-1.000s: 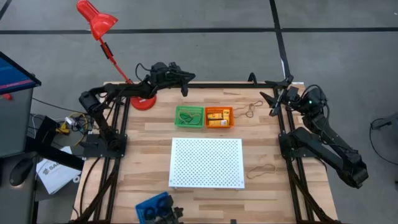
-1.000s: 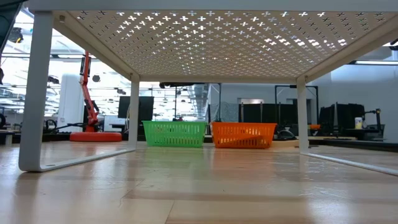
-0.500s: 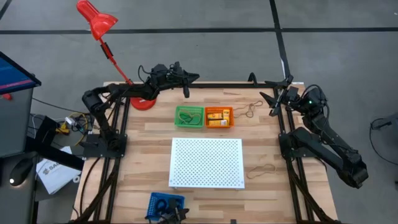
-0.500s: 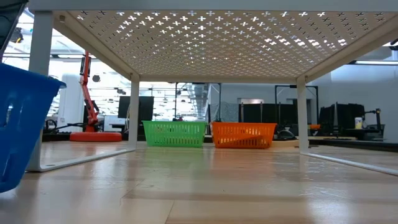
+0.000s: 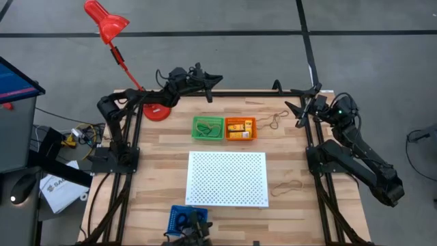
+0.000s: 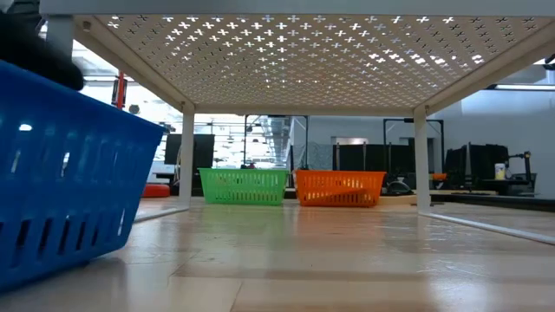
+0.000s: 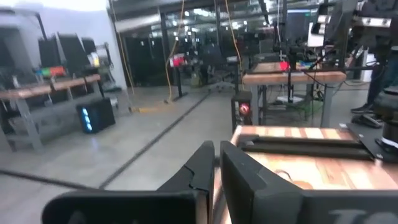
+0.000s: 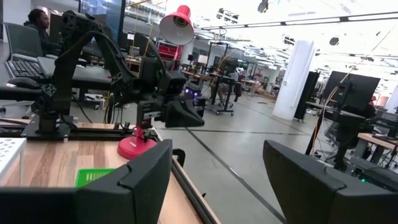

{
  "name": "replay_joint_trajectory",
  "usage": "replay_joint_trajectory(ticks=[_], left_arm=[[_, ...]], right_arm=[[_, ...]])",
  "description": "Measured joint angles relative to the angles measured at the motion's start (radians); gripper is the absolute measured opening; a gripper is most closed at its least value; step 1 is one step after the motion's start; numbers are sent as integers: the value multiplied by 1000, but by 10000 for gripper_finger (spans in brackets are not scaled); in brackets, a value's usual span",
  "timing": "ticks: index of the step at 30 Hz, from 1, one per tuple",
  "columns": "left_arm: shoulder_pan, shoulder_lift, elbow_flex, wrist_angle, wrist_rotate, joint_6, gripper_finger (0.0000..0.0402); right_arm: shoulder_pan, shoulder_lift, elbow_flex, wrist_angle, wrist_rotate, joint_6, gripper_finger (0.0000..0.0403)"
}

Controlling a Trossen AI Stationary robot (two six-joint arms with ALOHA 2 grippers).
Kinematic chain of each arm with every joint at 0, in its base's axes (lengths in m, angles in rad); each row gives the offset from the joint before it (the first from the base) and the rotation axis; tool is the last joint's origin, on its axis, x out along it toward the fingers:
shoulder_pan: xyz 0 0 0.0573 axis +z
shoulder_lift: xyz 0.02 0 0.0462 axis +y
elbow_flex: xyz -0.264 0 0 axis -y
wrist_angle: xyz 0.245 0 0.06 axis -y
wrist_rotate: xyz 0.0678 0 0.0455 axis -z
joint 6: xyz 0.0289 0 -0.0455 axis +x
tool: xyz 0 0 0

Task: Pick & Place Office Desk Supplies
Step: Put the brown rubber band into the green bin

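Where trays sit, yellow-orange blocks (image 5: 238, 129) fill orange tray (image 5: 251, 121), tan loops (image 5: 288, 184) loose.

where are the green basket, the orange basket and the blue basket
green basket (image 5: 207, 128), high view, on its rim nearest the lamp side
orange basket (image 5: 240, 128), high view, on its middle, over the yellow-orange blocks inside
blue basket (image 6: 61, 186), low view, on its slotted side wall
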Motion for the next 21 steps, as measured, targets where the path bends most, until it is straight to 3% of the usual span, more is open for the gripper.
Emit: replay_joint_trajectory(ticks=[14,16,19,21], left_arm=[[-40,-16,18,57,-29,-30,17],[-63,-31,19,64,-72,-41,17],[-94,-55,64,-73,-194,-69,17],[-106,-68,127,-252,-209,-49,17]], right_arm=[[0,0,0,-10,0,0,249],[0,0,0,-10,3,0,249],[0,0,0,-11,51,0,249],[0,0,0,-19,97,6,249]])
